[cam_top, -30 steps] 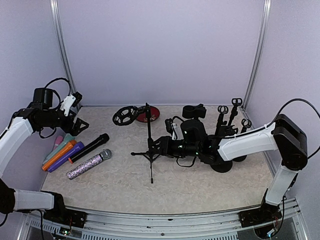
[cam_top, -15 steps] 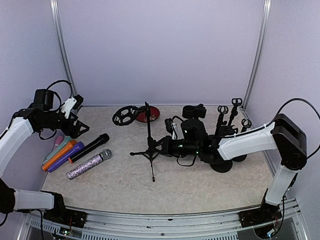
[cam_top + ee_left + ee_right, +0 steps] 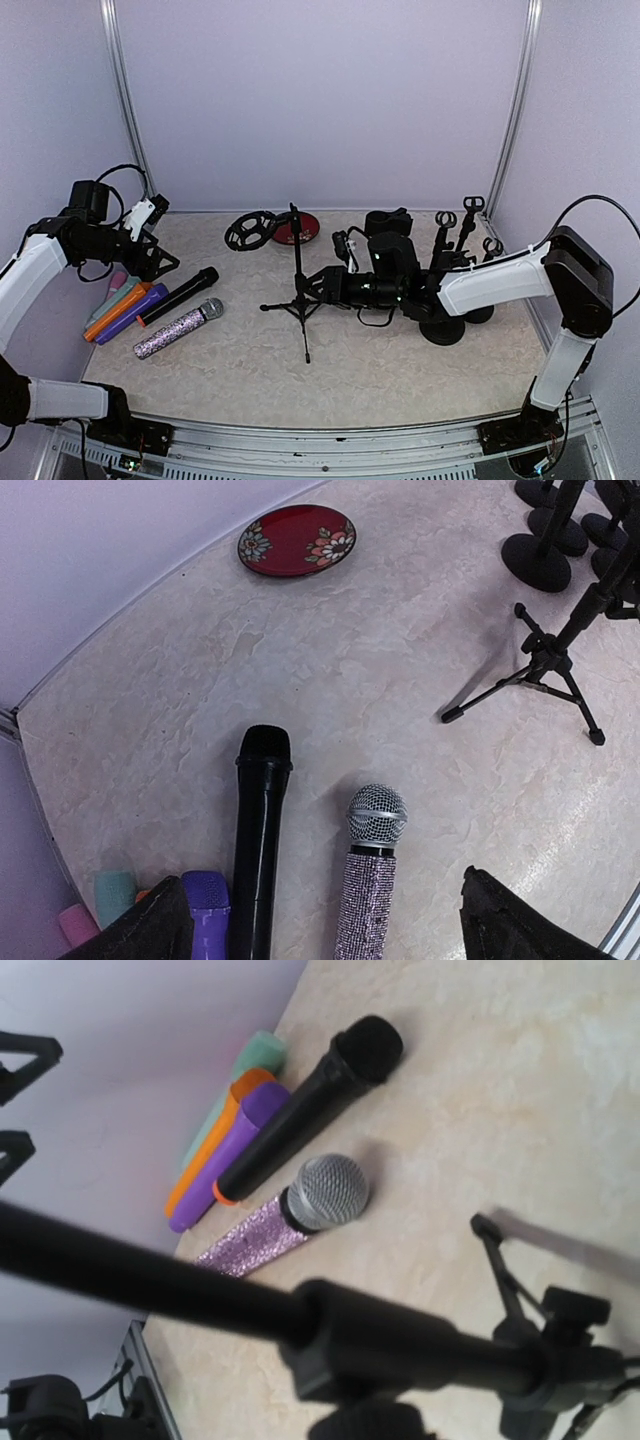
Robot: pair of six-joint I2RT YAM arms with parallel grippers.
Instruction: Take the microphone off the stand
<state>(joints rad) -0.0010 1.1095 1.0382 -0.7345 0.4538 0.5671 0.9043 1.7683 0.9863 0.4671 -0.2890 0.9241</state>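
Right gripper [image 3: 322, 288] edges up-frame beside the bare stand [image 3: 298, 262], its finger spread indiscernible; left gripper [image 3: 325, 925] gapes wide, empty; glitter microphone [image 3: 178, 328] lies flat at left of frame, so removal appears complete

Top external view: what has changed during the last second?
The right gripper beside the black tripod stand lifted slightly, and the stand's near foot shifted a little. The open left gripper drifted slightly downward. Whether the right gripper holds the stand is unclear. The glittery silver microphone, black microphone and red plate stayed put.
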